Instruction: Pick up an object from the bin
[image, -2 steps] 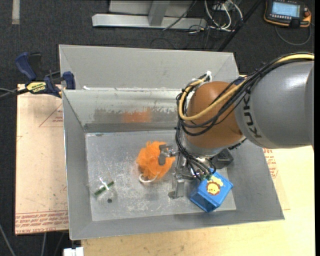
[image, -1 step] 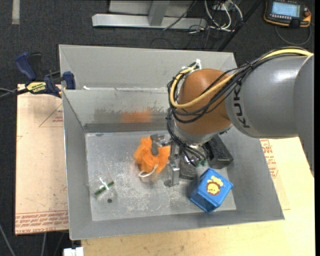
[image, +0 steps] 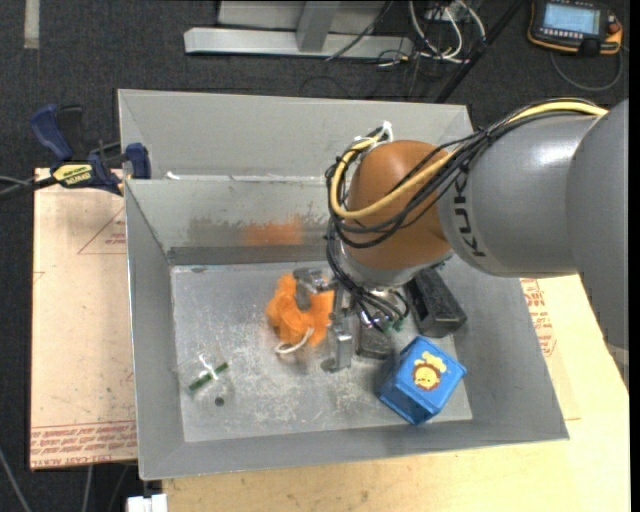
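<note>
A grey metal bin (image: 150, 300) seen from above, with sloping walls and a flat, scuffed floor. A thick grey robot arm (image: 540, 200) enters from the right and bends downward over the middle of the bin. Its wrist is wrapped in a rounded orange cover (image: 395, 200) with black and yellow cables looped across it. Below the cover, the gripper (image: 340, 355) points almost straight down, and its metal tip is at or very near the bin floor, a little right of centre. Whether the gripper is open or closed cannot be told from this angle, nor whether it has hold of anything. Just beside the gripper, on its left, lies a crumpled orange object (image: 293, 310), soft-looking and irregular, with a pale loop at its lower edge. It is so close that touching and not touching cannot be told apart. To the gripper's lower right sits a blue cube (image: 421, 380) with a yellow figure on its top face. A black oblong object (image: 435, 300) lies against the right wall, partly under the arm. A small green and white piece (image: 210, 375) lies well apart near the floor's left side.
</note>
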